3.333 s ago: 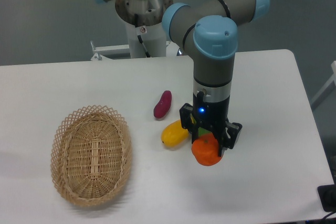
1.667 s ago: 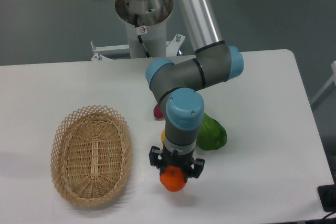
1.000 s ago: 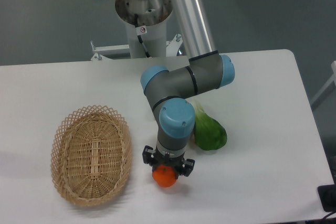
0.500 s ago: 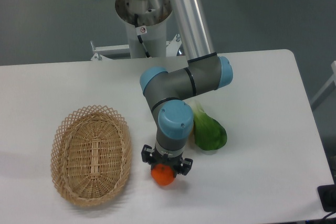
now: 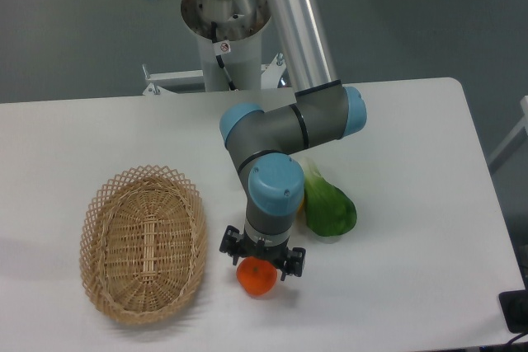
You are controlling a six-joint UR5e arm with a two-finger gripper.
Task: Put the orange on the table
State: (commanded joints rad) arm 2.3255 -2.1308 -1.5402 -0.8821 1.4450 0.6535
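Camera view: the end effector (image 5: 261, 258) hangs with black fingers spread apart, either side of the round, glossy orange (image 5: 256, 278) resting on the smooth white table (image 5: 412, 204), beside an oval woven basket (image 5: 143, 241).

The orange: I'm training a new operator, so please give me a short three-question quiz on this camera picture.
1. True or false: the orange lies inside the basket.
2. Which thing lies on the table just right of the arm's blue wrist joint? A) a green leafy vegetable B) a cup C) a spoon
3. Fill in: in the picture, the fingers and the orange are to the ___ of the basket.

Key: 1 false, the orange is outside the basket, below the fingers. 2 A. 3 right.
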